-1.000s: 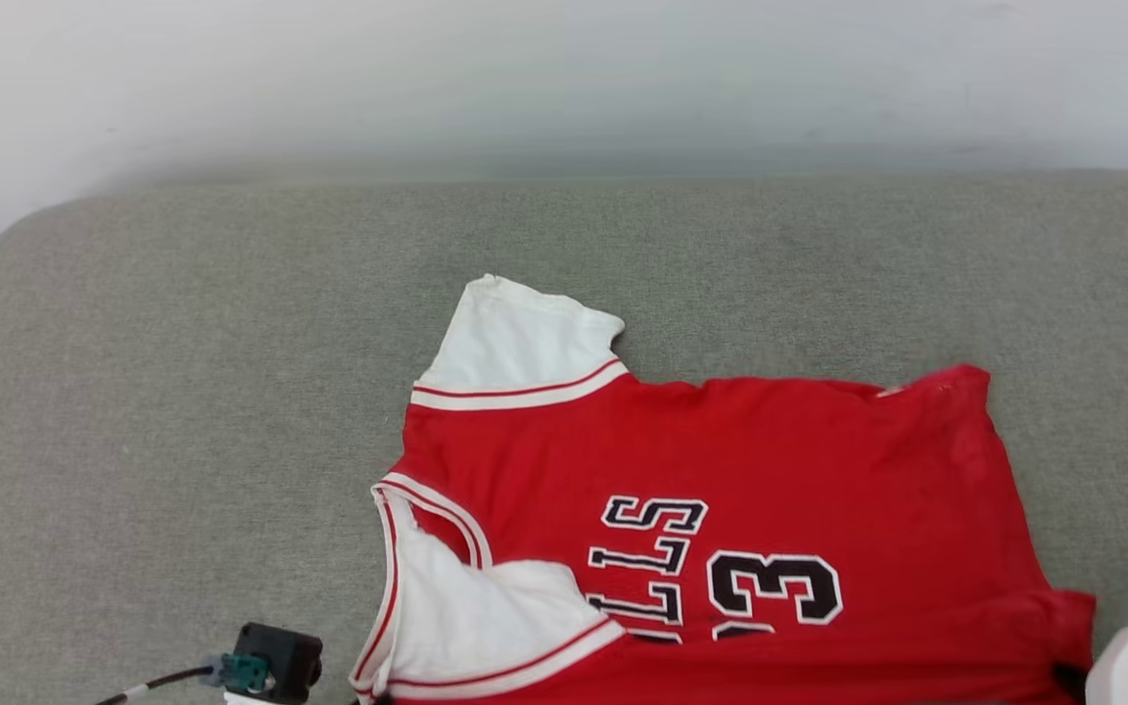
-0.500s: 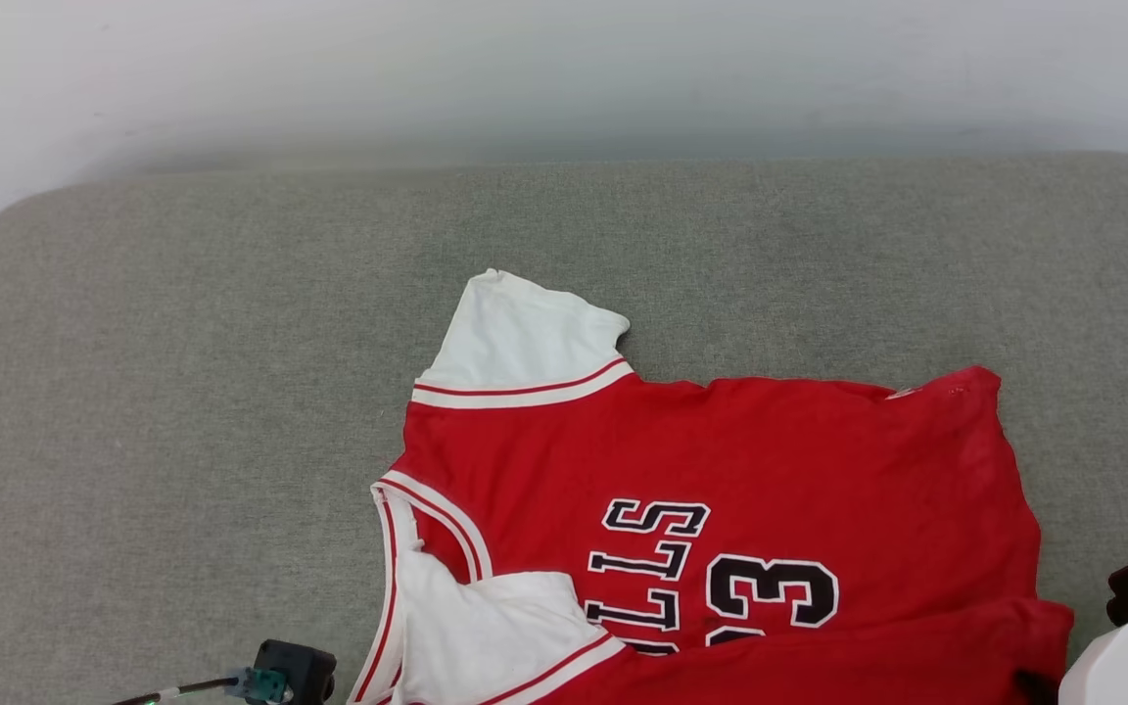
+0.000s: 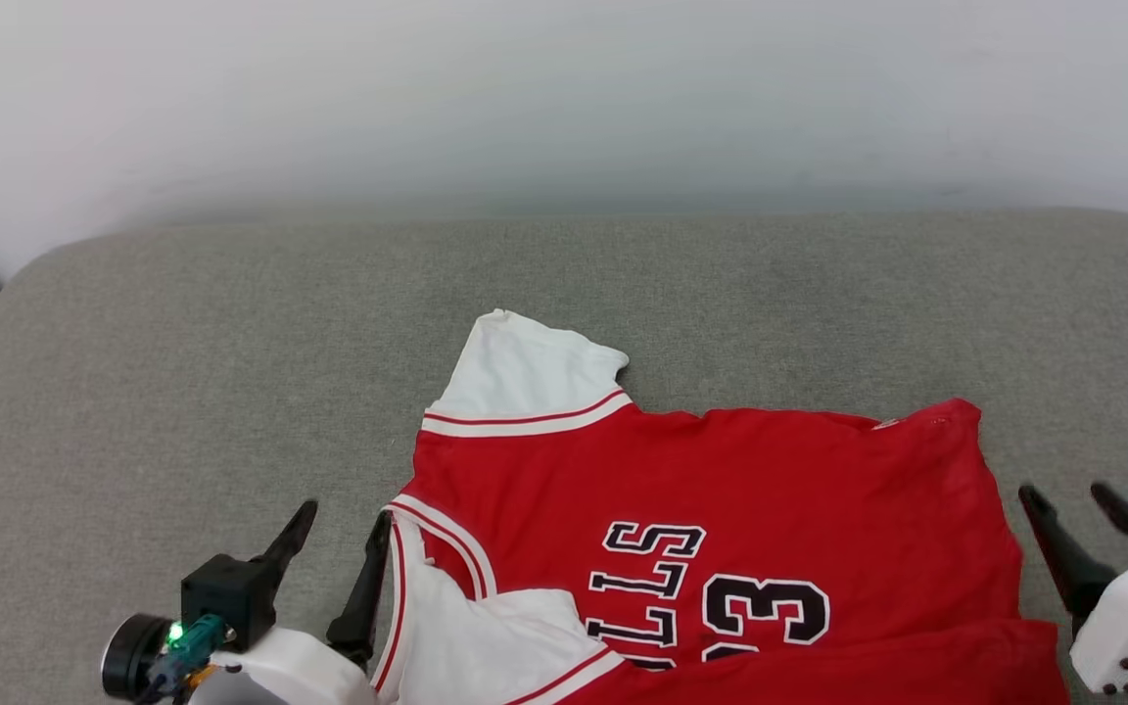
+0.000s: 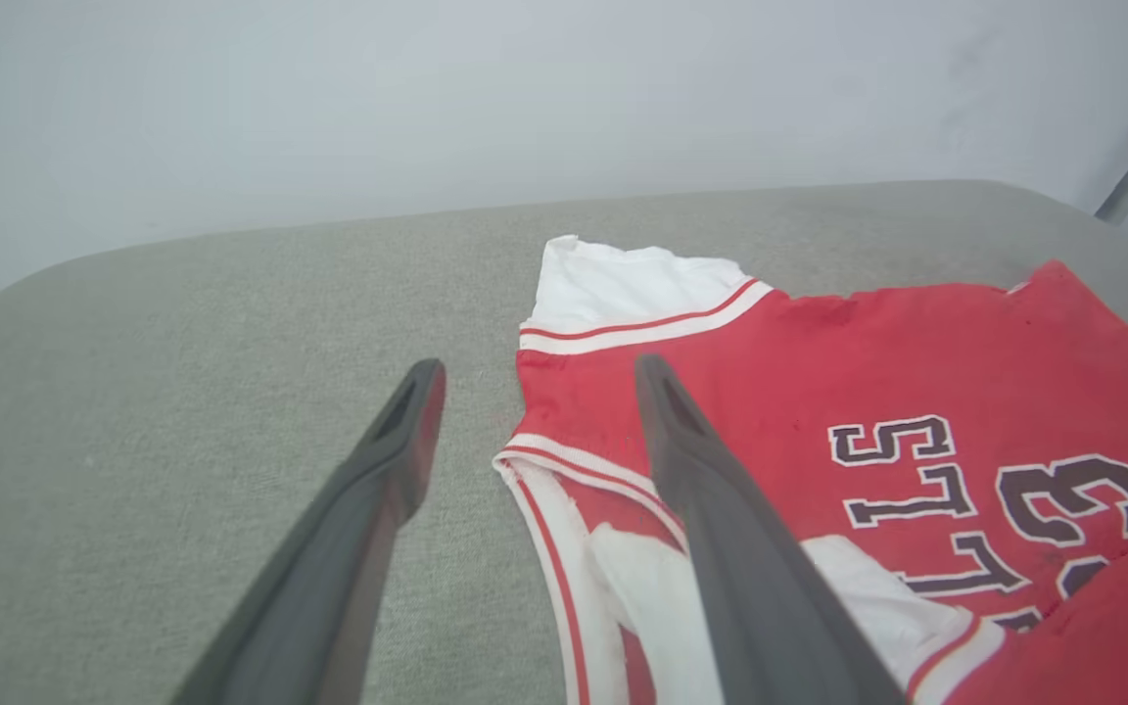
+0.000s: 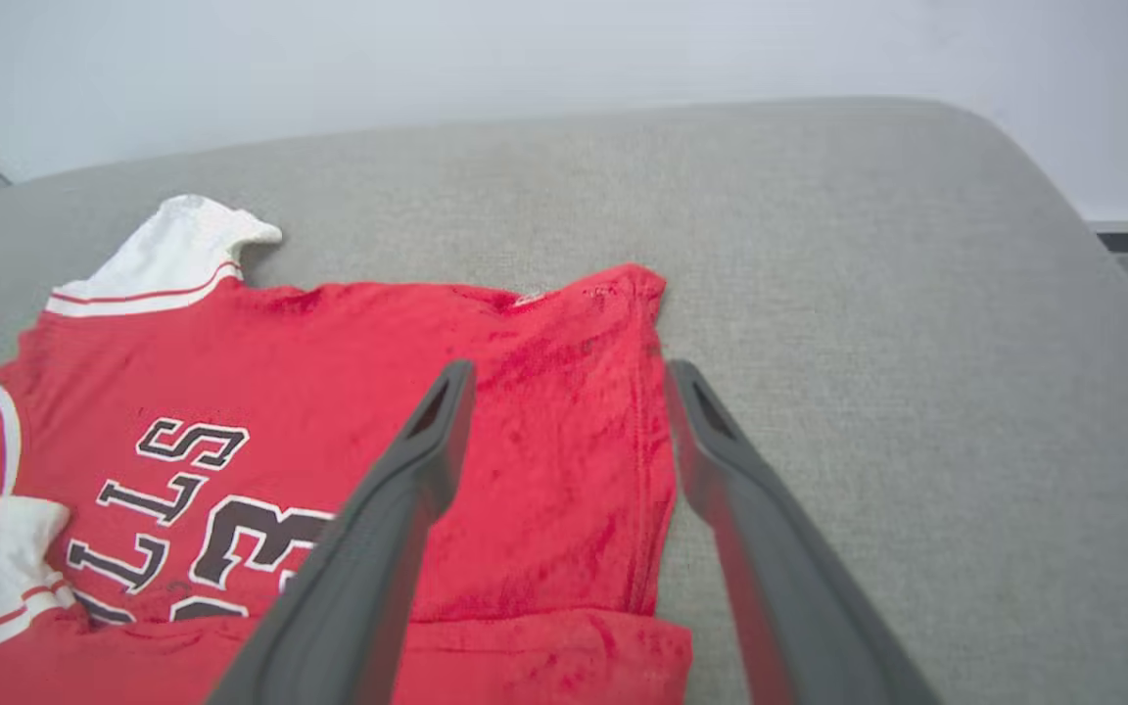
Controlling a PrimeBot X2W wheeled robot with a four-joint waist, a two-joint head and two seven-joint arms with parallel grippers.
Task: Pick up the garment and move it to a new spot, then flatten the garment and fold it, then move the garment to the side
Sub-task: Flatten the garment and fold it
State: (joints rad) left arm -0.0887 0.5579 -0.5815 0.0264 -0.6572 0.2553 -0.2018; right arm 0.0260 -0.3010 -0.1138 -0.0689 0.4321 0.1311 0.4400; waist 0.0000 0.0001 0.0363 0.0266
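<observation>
1. Here, the grey cushion [image 3: 182, 372] carries the garment [image 3: 721, 490], spread sideways on its near half, the near edge doubled over the lettering, likely a first fold.
2. My left gripper [image 3: 345, 514] gapes beside the collar, holding nothing.
3. My right gripper [image 3: 1065, 493], likewise spread wide, waits empty beside the hem.

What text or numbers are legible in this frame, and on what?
"LLS": black block letters, sideways, on the red jersey; rest covered by folded fabric.
"3": number beside them on the jersey; a neighbouring character is mostly covered, unreadable.
No other text.
</observation>
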